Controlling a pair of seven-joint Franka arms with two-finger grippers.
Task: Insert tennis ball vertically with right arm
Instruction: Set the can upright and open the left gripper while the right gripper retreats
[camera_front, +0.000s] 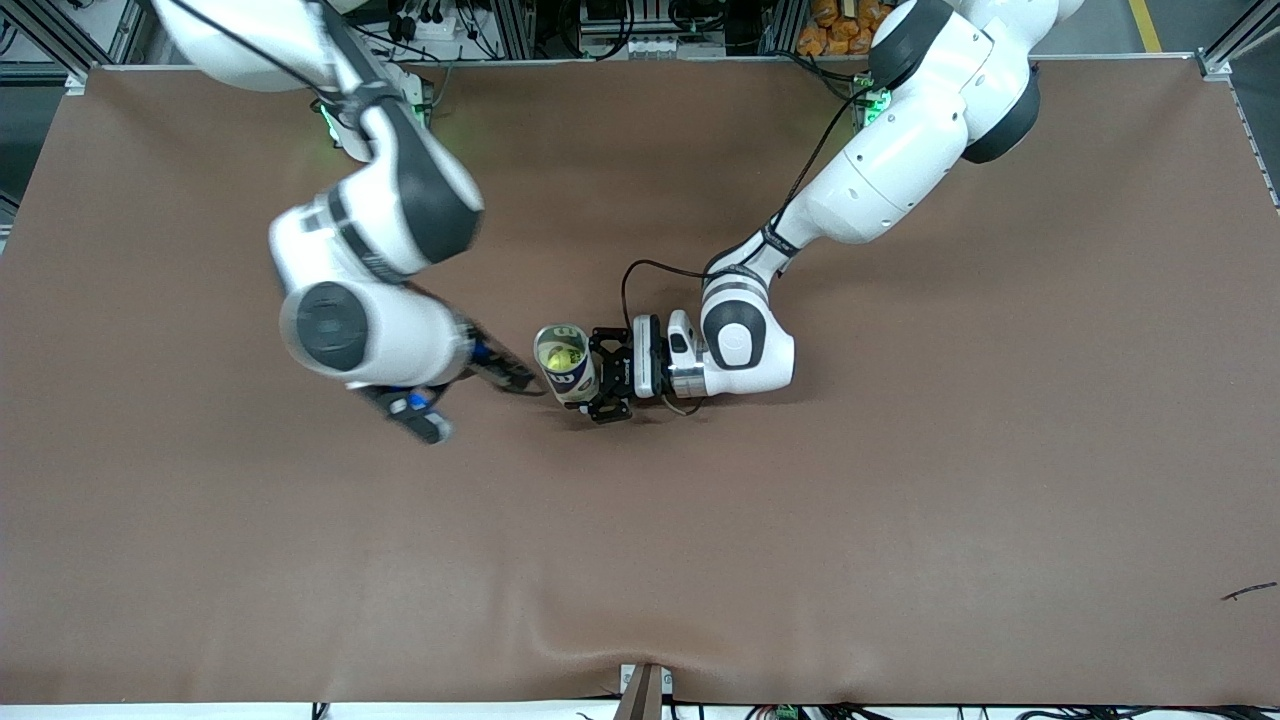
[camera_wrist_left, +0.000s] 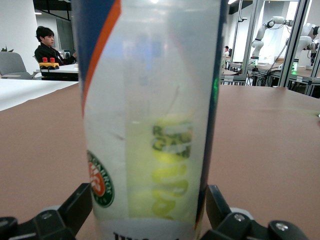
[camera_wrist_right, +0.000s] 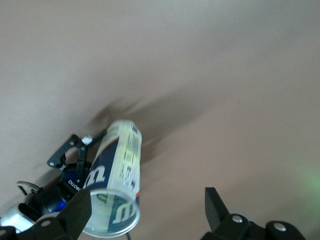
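A clear tennis-ball can (camera_front: 565, 365) with a blue and white label stands upright on the brown table. A yellow-green ball (camera_front: 562, 353) shows inside through its open top. My left gripper (camera_front: 588, 376) is open around the can low down, one finger on each side. In the left wrist view the can (camera_wrist_left: 150, 100) fills the picture between the fingers (camera_wrist_left: 75, 207), with the ball (camera_wrist_left: 170, 170) a yellow blur inside. My right gripper (camera_front: 468, 402) is open and empty, just beside the can toward the right arm's end. In the right wrist view it (camera_wrist_right: 147, 210) is wide open, with the can (camera_wrist_right: 117, 175) by one finger.
The brown table cloth (camera_front: 900, 520) covers the whole table. A small dark mark (camera_front: 1248, 591) lies near the front camera at the left arm's end. Cables and racks run along the robots' edge of the table.
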